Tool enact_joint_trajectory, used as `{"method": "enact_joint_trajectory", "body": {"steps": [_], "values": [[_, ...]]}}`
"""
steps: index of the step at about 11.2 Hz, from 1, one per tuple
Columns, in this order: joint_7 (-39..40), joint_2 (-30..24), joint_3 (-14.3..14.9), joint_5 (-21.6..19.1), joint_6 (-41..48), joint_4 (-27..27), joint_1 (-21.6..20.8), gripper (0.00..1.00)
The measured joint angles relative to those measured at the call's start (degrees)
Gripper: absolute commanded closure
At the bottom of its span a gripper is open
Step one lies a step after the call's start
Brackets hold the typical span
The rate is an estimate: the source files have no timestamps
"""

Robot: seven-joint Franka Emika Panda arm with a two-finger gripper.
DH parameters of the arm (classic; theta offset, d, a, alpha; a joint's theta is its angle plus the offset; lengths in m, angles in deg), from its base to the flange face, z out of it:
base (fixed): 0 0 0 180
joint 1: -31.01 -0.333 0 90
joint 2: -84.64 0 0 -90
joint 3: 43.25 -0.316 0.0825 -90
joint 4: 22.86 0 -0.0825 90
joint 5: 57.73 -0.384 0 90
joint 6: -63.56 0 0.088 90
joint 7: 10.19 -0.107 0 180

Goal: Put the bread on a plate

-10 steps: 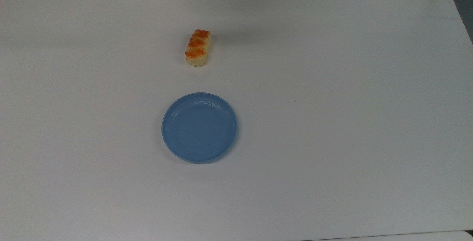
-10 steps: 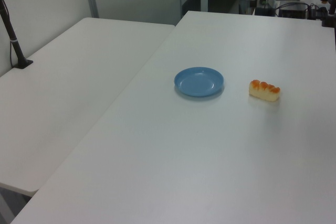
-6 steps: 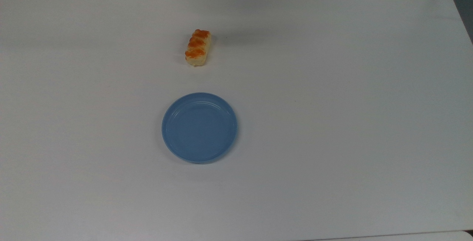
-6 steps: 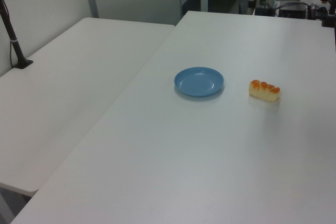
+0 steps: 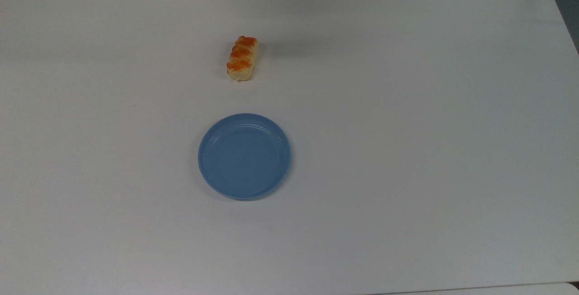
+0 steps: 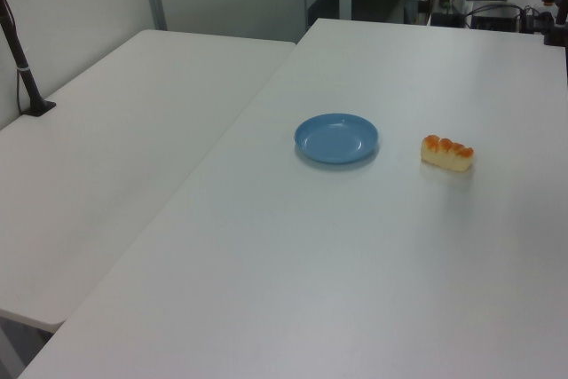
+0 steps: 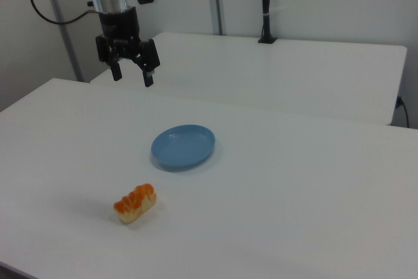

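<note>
The top view looks steeply down on the worktop point(image 5: 407, 105) from its near edge. The left view and right view look across it from adjacent sides, farther off. All share the plate point(image 5: 244, 156) and bread point(image 5: 243, 58).

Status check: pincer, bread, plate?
Pincer open, high above table. Bread on table, apart from plate. Plate bare. Nothing between them.

A white bench point(image 5: 407, 150) lies open, with bare surface all around the bread point(image 5: 243, 58) and the plate point(image 5: 244, 156), which sit apart. The end effector point(image 7: 131, 76) hangs high above the bench, fingers spread, with open air beneath it.
</note>
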Motion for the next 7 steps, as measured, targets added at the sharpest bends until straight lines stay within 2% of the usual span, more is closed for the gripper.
{"method": "enact_joint_trajectory", "body": {"steps": [7], "values": [[0.00, 0.38, 0.00, -0.03, -1.03, -1.23, -0.05, 0.00]]}}
